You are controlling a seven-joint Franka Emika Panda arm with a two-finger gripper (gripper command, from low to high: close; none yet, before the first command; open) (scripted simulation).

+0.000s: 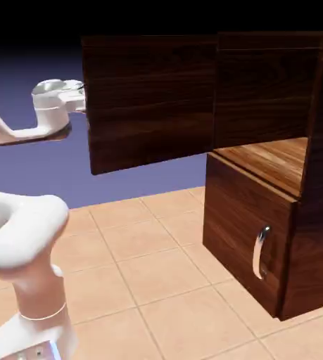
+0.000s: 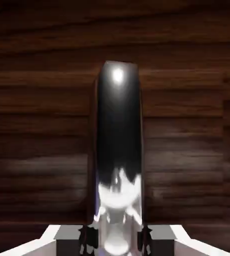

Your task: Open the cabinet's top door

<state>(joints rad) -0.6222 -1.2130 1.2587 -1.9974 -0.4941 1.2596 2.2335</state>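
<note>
Exterior view: top door (image 1: 150,102), rigid wood panel swung wide from the cabinet (image 1: 312,176). Handle (image 2: 118,145): smooth, likely slippery metal, best hold; gripper (image 2: 116,239) clamped around it.

A tiled floor (image 1: 143,267) of pale orange-tan squares with thin lighter seams lies well below the fingers. A plain blue-violet backdrop (image 1: 30,77) spreads behind them, darkening to black higher up.

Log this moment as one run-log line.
top door: swung wide open | gripper: shut on handle | lighter shelf: exposed | lower panel: closed | cabinet: upright
</note>
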